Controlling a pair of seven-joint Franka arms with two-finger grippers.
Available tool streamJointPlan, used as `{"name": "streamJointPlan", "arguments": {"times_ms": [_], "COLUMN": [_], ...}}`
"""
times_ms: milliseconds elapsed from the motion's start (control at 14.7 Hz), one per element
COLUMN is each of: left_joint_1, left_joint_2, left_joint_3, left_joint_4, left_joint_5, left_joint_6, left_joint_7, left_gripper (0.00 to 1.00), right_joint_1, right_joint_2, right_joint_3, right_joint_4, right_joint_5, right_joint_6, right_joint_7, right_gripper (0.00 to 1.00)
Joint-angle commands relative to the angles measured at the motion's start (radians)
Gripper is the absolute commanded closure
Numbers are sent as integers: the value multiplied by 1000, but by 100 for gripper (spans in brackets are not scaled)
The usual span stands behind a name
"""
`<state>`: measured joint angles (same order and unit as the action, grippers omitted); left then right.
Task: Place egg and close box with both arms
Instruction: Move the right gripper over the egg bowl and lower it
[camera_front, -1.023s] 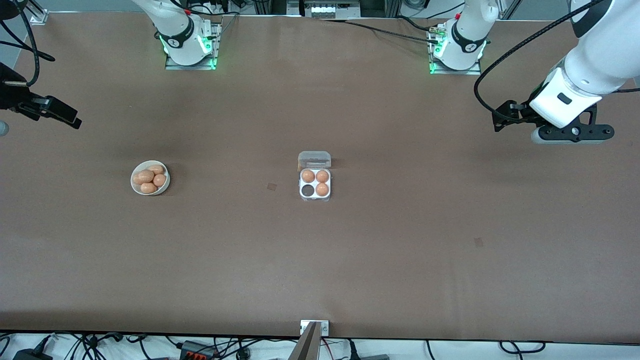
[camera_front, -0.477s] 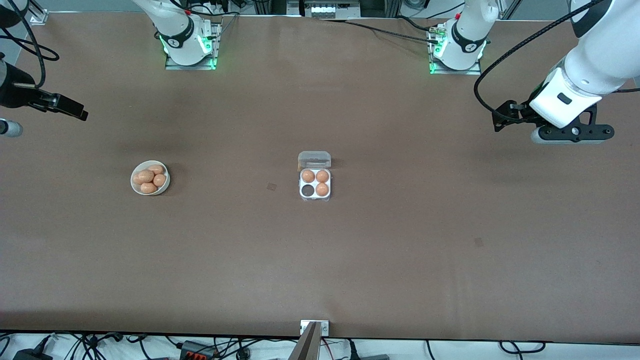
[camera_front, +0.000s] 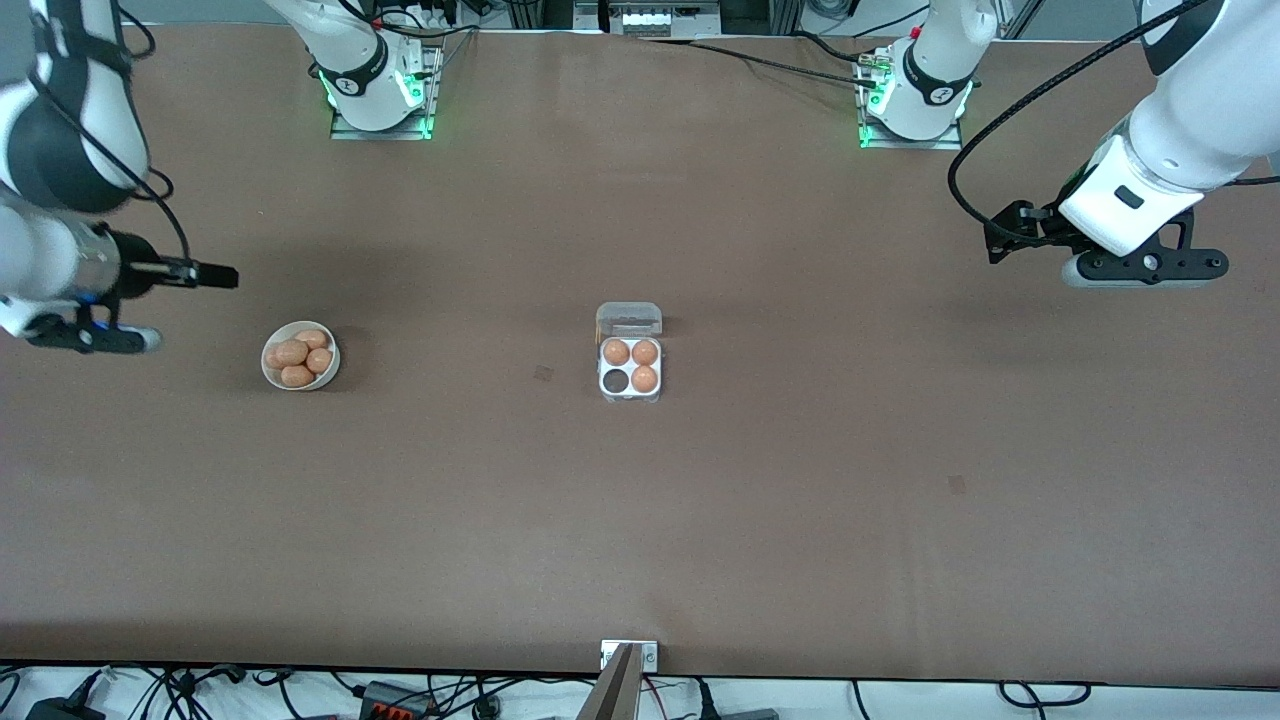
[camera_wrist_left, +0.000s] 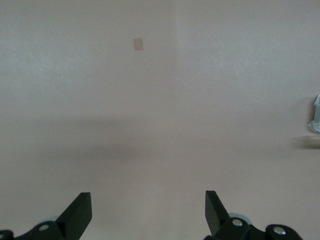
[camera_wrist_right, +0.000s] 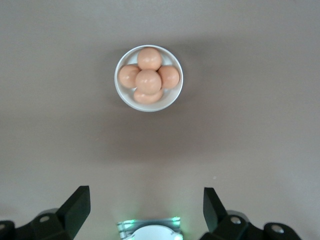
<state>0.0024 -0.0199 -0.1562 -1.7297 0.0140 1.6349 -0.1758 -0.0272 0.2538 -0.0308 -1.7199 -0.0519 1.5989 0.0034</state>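
The clear box (camera_front: 630, 392) sits mid-table with its lid (camera_front: 629, 319) open. Three brown eggs fill its cells and one cell (camera_front: 615, 380) is empty. More eggs (camera_front: 293, 352) lie piled in a white bowl (camera_front: 267, 362) toward the right arm's end. My right gripper (camera_front: 90, 342) hangs open above the table beside that bowl. In the right wrist view its open fingers (camera_wrist_right: 145, 197) frame bare table, with the bowl (camera_wrist_right: 170, 99) and eggs (camera_wrist_right: 148, 81) ahead. My left gripper (camera_front: 1145, 272) waits open over the left arm's end; its wrist view (camera_wrist_left: 148, 200) catches only an edge of the box (camera_wrist_left: 315, 115).
Both arm bases (camera_front: 380, 90) (camera_front: 915, 95) stand at the table's edge farthest from the front camera. Small tape marks (camera_front: 543, 373) (camera_front: 957, 484) lie flat on the brown tabletop. A metal bracket (camera_front: 629, 655) sits at the nearest edge.
My right arm has swung in from the table's end toward the bowl and come lower. The left arm, the box and the bowl have not moved.
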Motion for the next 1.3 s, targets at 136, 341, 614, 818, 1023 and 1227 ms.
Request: {"name": "streamJointPlan", "arguments": {"times_ms": [136,341,614,818,1023,1227], "left_joint_1": [7,8,8,7,7,7], "left_joint_2": [8,9,9,9,9,9], "left_joint_3": [0,1,1,1,1,1], "left_joint_4": [21,21,21,21,21,21], "left_joint_5": [-22,-22,-22,-22,-22,-22], "left_joint_6": [-12,-14,-14,-20,-20,-20], "left_joint_7": [22,22,22,22,22,22], "left_gripper": [0,0,0,0,0,0], "right_joint_1": [3,0,18,16,12,10], "right_joint_2": [131,195,251,285,300,300], "right_joint_3": [11,12,15,15,14,14], "right_joint_4": [23,22,13,11,-13,-43], "right_joint_5": [-57,-43,-9,-15,-19,-19], "right_joint_6": [117,176,205,220,266,283], "right_joint_7": [-100,-126,-140,-143,-151,-151], "right_gripper": [0,0,0,0,0,1]}}
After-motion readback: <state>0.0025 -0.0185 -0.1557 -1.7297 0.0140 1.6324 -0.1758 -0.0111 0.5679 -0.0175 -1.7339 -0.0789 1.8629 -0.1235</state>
